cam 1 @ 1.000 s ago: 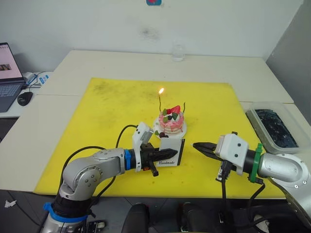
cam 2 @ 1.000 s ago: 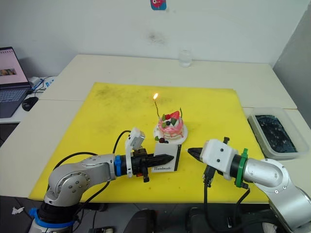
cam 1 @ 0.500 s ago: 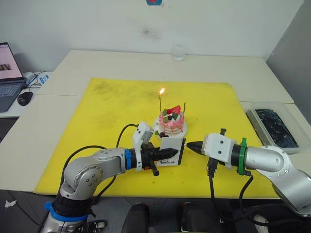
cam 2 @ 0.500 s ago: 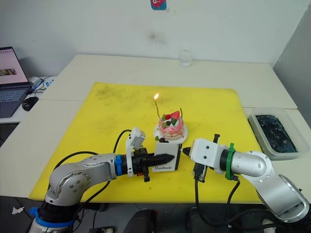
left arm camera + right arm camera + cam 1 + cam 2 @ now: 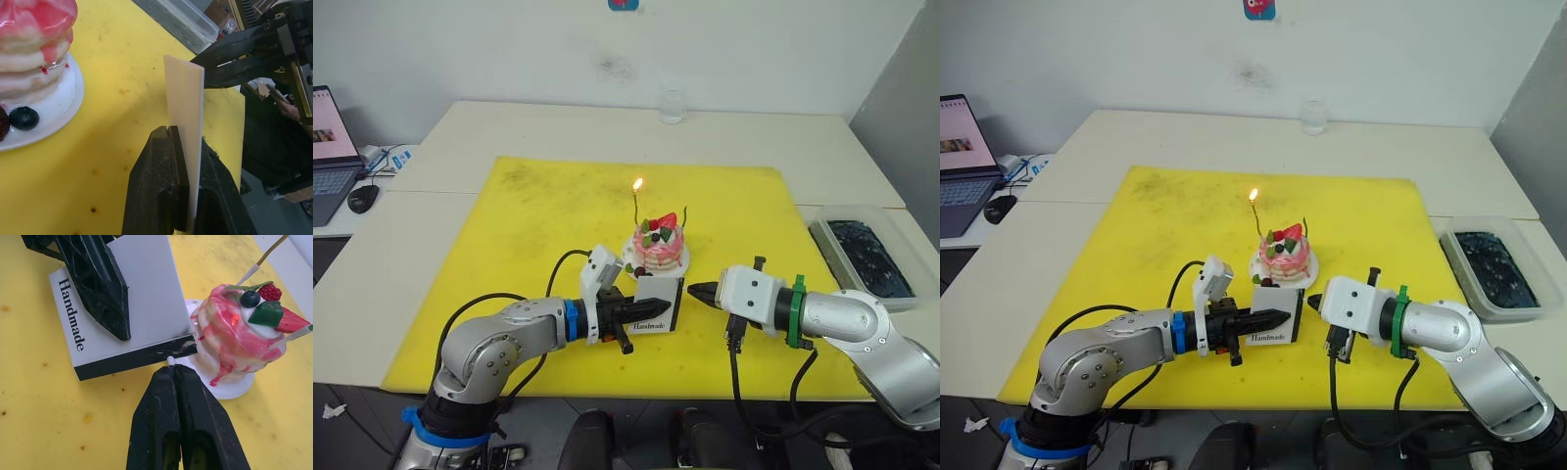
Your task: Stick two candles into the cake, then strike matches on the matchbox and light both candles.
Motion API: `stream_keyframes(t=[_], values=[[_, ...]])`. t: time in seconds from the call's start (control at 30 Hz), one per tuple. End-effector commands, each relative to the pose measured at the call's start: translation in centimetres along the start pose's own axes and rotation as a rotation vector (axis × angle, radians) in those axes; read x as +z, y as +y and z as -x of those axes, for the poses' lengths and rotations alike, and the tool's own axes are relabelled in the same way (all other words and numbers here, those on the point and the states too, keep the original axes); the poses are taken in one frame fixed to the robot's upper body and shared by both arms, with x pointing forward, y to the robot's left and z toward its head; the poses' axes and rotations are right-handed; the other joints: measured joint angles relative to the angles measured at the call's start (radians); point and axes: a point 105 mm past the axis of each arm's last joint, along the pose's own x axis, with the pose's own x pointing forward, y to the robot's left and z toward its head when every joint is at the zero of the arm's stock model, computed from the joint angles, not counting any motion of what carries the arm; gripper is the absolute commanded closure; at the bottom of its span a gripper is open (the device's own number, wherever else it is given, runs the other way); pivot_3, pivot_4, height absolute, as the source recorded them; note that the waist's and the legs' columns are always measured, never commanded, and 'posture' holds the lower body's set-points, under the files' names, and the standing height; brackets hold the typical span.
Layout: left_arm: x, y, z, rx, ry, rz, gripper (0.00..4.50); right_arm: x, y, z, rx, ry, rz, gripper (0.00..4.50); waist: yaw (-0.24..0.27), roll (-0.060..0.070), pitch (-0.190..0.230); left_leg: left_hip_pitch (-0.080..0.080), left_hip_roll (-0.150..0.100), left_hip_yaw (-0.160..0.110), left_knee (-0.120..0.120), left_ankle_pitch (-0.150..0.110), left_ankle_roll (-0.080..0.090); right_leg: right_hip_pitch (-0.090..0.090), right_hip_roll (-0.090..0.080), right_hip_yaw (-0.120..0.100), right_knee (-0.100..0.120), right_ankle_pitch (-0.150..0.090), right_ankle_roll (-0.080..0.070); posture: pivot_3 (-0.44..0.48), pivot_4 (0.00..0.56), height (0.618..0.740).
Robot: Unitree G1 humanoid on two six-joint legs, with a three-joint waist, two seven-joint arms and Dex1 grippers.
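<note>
The cake (image 5: 661,245) is the landmark: small, round, its pink icing glossy and streaked, topped with a red strawberry, a dark berry and green bits, sitting on a smooth white plate (image 5: 230,387). It stands on a matte yellow mat (image 5: 529,215) marked with dark smudges.

Two candles rise from the cake, thin and wiry. One candle (image 5: 636,204), on the cake's left side, carries a small flame at its tip; the other candle (image 5: 685,217), on the right side, is unlit.

One matchbox (image 5: 659,305) stands on edge just in front of the cake, a flat white cardboard rectangle with a black striking strip and the printed word "Handmade". The left gripper (image 5: 640,310) clamps it from the left, its two black ribbed fingers pressed against the box's two broad faces.

The right gripper (image 5: 172,373) sits just to the right of the matchbox, in front of and right of the cake. Its fingers are pressed together on one match (image 5: 170,361), whose pale head pokes out from the tips and touches the black strip of the box.

Well to the right of the cake, off the mat, lies a clear plastic tray (image 5: 862,257) with dark contents. Behind the cake, at the table's far edge, stands a clear glass (image 5: 672,106).
</note>
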Motion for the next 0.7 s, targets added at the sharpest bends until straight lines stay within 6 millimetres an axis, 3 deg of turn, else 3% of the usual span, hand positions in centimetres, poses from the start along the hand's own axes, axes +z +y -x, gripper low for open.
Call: stream_keyframes(t=[0.03, 0.13, 0.27, 0.43, 0.53, 0.7], values=[[1.1, -1.2, -0.2, -0.05, -0.035, -0.062, 4.5, 0.9, 0.7, -0.2, 0.05, -0.035, 0.054, 4.45, 0.0, 0.0, 0.0, 0.0, 0.0, 0.0, 0.0, 0.0, 0.0, 0.0, 0.0, 0.0, 0.0, 0.0, 0.0, 0.0, 0.15, 0.74], [1.9, -0.9, -0.1, -0.037, -0.058, -0.091, 4.5, 0.6, 2.1, -0.1, 0.153, -0.019, 0.078, 4.45, 0.0, 0.0, 0.0, 0.0, 0.0, 0.0, 0.0, 0.0, 0.0, 0.0, 0.0, 0.0, 0.0, 0.0, 0.0, 0.0, 0.15, 0.74], [3.5, 0.4, 1.1, 0.025, -0.077, -0.148, 4.5, -0.4, 3.2, 1.6, 0.252, 0.031, 0.118, 4.45, 0.002, 0.0, 0.0, 0.0, 0.0, 0.0, 0.0, 0.0, 0.0, 0.0, 0.001, -0.001, 0.0, 0.0, 0.0, 0.0, 0.15, 0.74], [3.0, 1.3, 2.8, 0.069, -0.025, -0.183, 4.5, 0.4, 1.2, 2.6, 0.175, 0.017, 0.111, 4.45, -0.005, 0.0, 0.0, 0.001, 0.0, 0.001, 0.0, 0.0, 0.0, 0.0, 0.0, 0.0, 0.0, 0.0, 0.0, 0.0, 0.15, 0.74], [1.8, 0.5, 2.3, 0.055, 0.0, -0.179, 4.5, 1.1, -0.4, 2.3, 0.083, -0.008, 0.111, 4.45, -0.004, 0.0, 0.0, 0.001, 0.0, 0.0, 0.0, 0.0, 0.0, 0.0, 0.0, 0.0, 0.0, 0.0, 0.0, 0.0, 0.15, 0.74], [1.3, -0.2, 1.0, 0.075, -0.012, -0.198, 4.5, 1.6, -1.0, 1.8, 0.004, -0.012, 0.068, 4.45, 0.004, 0.0, 0.0, 0.0, 0.001, 0.0, 0.0, 0.0, 0.0, 0.0, -0.001, 0.0, 0.0, 0.0, 0.0, 0.0, 0.15, 0.74]])
